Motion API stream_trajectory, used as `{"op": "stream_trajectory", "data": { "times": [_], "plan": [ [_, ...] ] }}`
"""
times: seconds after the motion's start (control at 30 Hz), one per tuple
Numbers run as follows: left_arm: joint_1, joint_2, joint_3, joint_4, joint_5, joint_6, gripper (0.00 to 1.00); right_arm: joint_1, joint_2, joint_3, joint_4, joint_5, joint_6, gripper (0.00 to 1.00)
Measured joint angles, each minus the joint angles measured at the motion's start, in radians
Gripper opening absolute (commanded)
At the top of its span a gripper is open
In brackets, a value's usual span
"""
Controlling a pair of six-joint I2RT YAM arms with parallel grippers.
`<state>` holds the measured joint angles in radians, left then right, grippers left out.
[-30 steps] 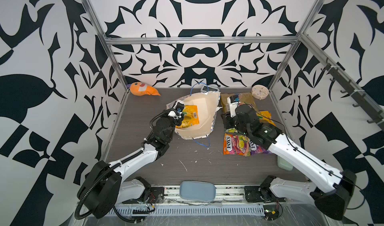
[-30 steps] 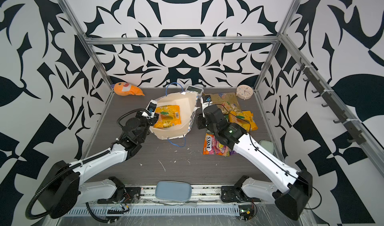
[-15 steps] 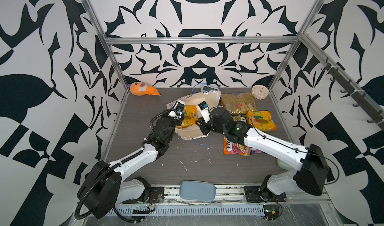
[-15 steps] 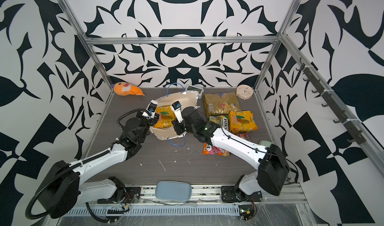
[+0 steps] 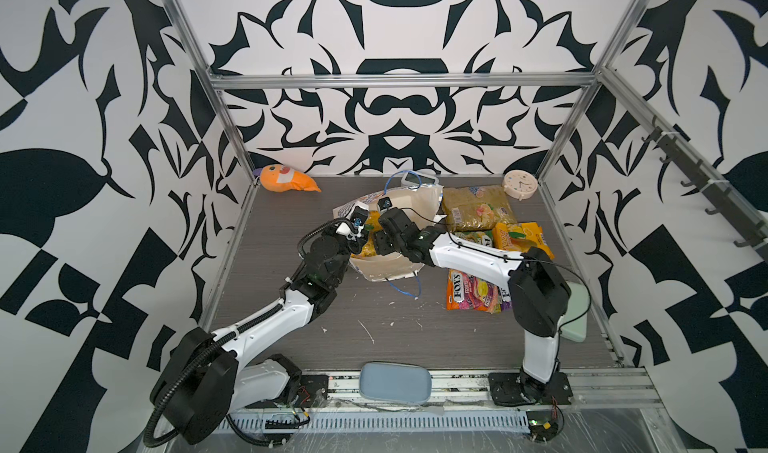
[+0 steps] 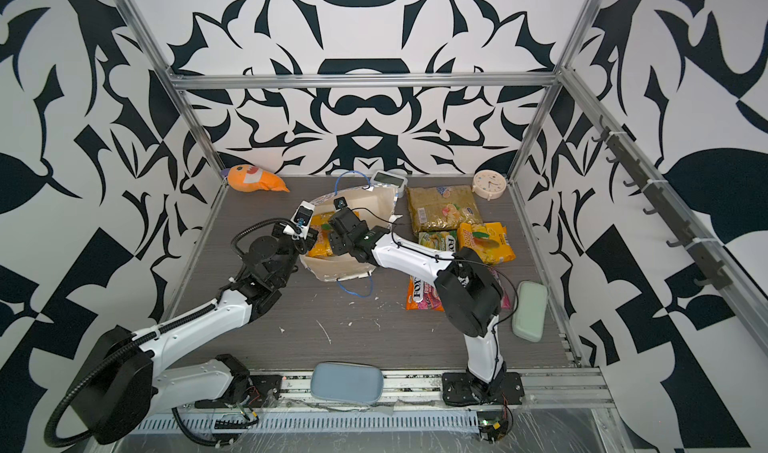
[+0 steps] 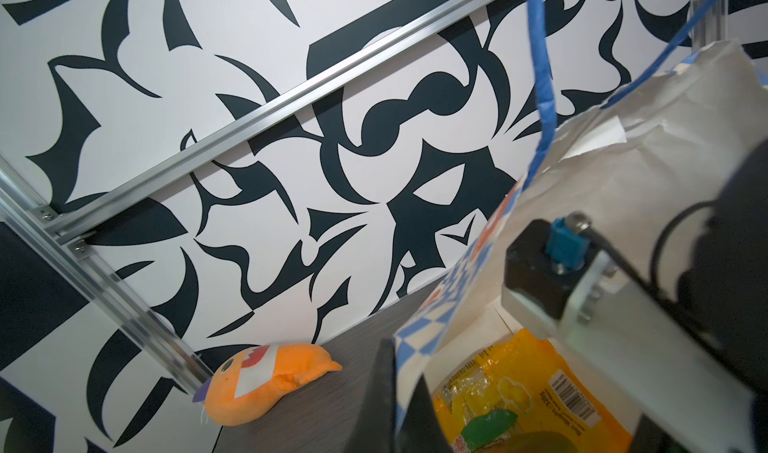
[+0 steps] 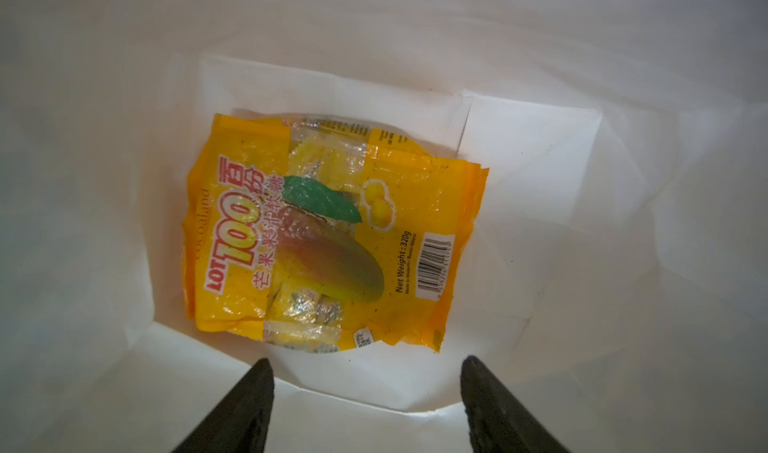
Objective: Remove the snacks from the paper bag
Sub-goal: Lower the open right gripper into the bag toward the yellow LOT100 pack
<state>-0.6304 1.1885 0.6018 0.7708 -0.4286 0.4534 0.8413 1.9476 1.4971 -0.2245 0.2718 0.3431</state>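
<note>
Right wrist view: the right pincer (image 8: 366, 361) stands open inside the paper bag (image 8: 582, 205), and just ahead of its tips a mango packet (image 8: 332, 239) lies flat on the bag's floor. Descending too steeply could pinch paper along with plastic, or skate off the slick film. Farther off, the left pincer (image 7: 402, 359), clamped on the rim, could tear that wall if the bag is dragged.

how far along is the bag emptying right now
Done: the olive-gold packet, green-yellow packet, one mango packet and the FOX'S packets lie on the table beside the paper bag. In hand: the left gripper is shut on the bag's rim; the right gripper, open, hangs inside over a second mango packet. Left: grasp that one and lift it out.
</note>
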Motion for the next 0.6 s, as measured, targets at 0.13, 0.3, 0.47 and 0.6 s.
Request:
{"op": "stream_trajectory", "data": {
  "times": [0.13,0.3,0.47,0.6],
  "plan": [
    [0.000,-0.013,0.000,-0.016,0.007,-0.008,0.00,-0.017,0.047,0.021,0.001,-0.014,0.037,0.80],
    [0.000,-0.030,-0.003,-0.032,0.019,-0.012,0.00,-0.073,0.084,0.021,0.027,-0.110,0.097,0.99],
    [0.000,-0.039,-0.007,-0.036,0.027,-0.012,0.00,-0.126,0.101,0.021,0.045,-0.160,0.122,0.99],
    [0.000,-0.039,-0.007,-0.037,0.029,-0.012,0.00,-0.133,0.102,0.022,0.042,-0.154,0.140,0.99]
  ]
}}
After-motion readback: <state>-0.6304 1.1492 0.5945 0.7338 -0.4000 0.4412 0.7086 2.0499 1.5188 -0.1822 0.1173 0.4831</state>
